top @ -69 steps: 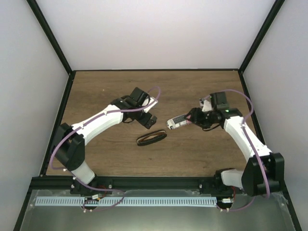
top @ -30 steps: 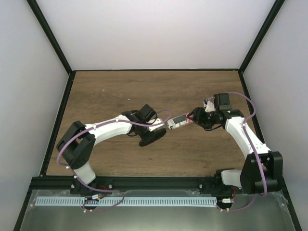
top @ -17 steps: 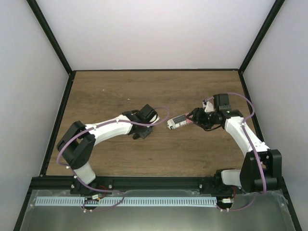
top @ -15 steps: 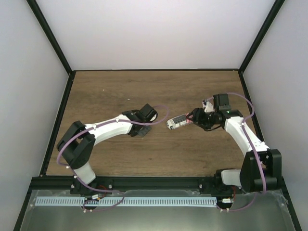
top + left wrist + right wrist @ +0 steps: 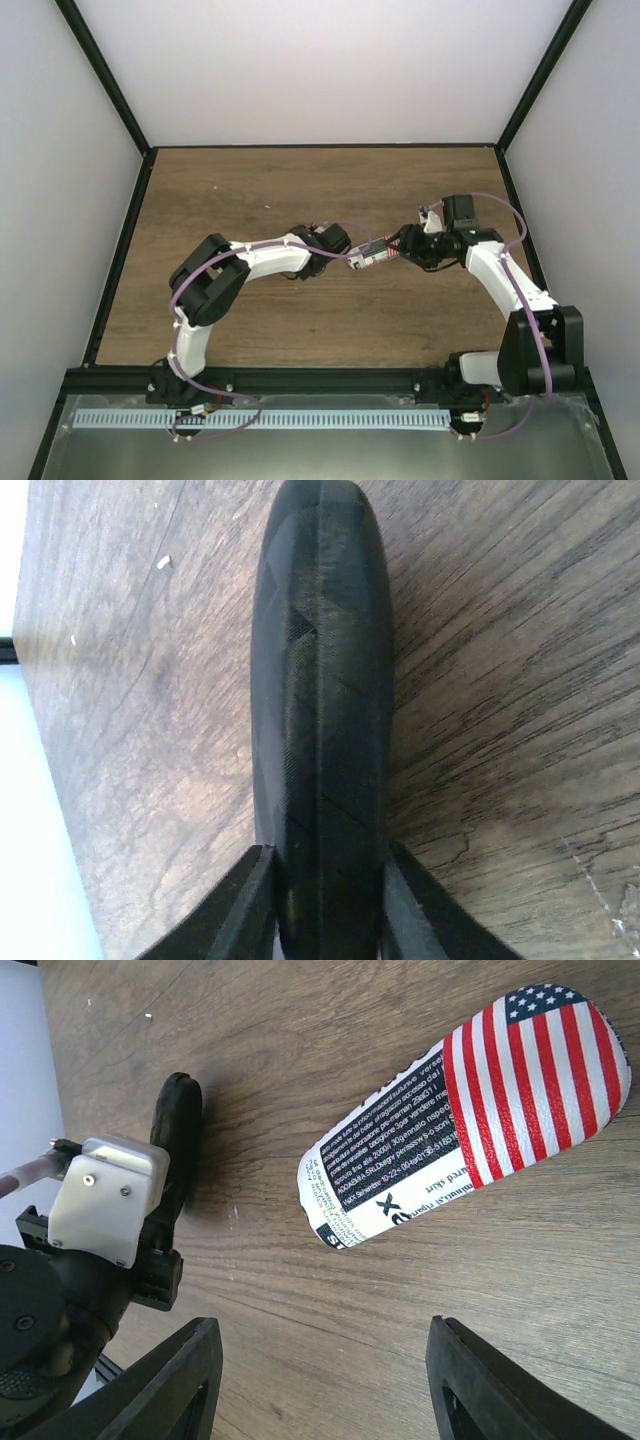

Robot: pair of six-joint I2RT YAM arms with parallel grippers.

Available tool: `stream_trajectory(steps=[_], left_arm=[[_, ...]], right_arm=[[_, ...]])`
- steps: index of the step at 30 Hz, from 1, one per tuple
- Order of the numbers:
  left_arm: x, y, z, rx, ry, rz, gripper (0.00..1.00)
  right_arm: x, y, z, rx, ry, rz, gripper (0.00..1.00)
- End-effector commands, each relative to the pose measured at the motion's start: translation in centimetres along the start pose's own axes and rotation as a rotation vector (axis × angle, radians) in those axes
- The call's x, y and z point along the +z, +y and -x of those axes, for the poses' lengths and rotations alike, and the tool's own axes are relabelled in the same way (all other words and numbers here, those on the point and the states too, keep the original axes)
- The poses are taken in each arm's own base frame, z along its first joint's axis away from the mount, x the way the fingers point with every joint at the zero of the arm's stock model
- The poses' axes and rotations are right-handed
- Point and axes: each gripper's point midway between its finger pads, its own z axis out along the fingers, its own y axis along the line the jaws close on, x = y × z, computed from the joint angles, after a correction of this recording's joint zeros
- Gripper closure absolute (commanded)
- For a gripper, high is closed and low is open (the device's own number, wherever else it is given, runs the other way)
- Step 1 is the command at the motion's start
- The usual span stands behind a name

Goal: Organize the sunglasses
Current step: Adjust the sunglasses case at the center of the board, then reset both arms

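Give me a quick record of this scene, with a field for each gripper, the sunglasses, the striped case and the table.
left gripper: shut on the sunglasses, near the table's middle
sunglasses: seen only as a dark oblong shape, clamped at one end
right gripper: open, nothing in it
glasses case: stars-and-stripes pattern with a printed label, just ahead of the right gripper, label end toward the left gripper
table: dark wood grain

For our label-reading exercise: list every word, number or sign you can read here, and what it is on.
"X": large black letter on the label of the case.
Small print on the label: too blurred to read.
Stars and stripes on the case: a flag pattern, no words.
Nothing else carries text.
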Motion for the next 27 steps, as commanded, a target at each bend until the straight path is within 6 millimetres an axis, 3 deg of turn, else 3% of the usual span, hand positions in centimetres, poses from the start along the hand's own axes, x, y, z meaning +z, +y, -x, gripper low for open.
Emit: stream_trajectory(steps=[1, 3, 4, 5, 9, 15, 19, 22, 27], left_arm=[[1.4, -2.3, -2.1, -0.009, 0.100, -0.074, 0.55], [0.9, -2.0, -1.8, -0.034, 0.085, -0.080, 0.19], [0.6, -1.9, -1.8, -0.044, 0.079, -0.086, 0.06], [0.3, -1.8, -1.7, -0.056, 0.074, -0.093, 0.01], [-2.4, -0.3, 0.6, -0.155, -0.019, -0.152, 0.00], [-11.4, 4.1, 7.6, -0.371, -0.342, -0.372, 0.00], [-15.5, 6.3, 10.4, -0.454, -0.486, -0.473, 0.00], [-16.3, 7.6, 11.1, -0.526, -0.517, -0.518, 0.00], [-13.3, 9.1, 9.9, -0.677, -0.450, -0.609, 0.00]], right_arm=[[-0.1, 0.1, 0.3, -0.029, -0.006, 0.022, 0.43], [0.0, 0.0, 0.2, -0.030, -0.003, 0.020, 0.44], [0.0, -0.1, 0.2, -0.032, -0.003, 0.019, 0.44], [0.1, -0.2, 0.1, -0.031, -0.002, 0.017, 0.44], [0.4, -0.5, 0.2, -0.027, 0.002, 0.012, 0.41], [-1.0, 0.1, 3.0, -0.111, -0.098, -0.053, 0.09], [-1.4, 0.1, 4.3, -0.114, -0.128, -0.095, 0.00], [-1.1, -0.1, 4.6, -0.101, -0.121, -0.105, 0.00], [-1.2, -0.7, 4.5, -0.084, -0.141, -0.130, 0.00]])
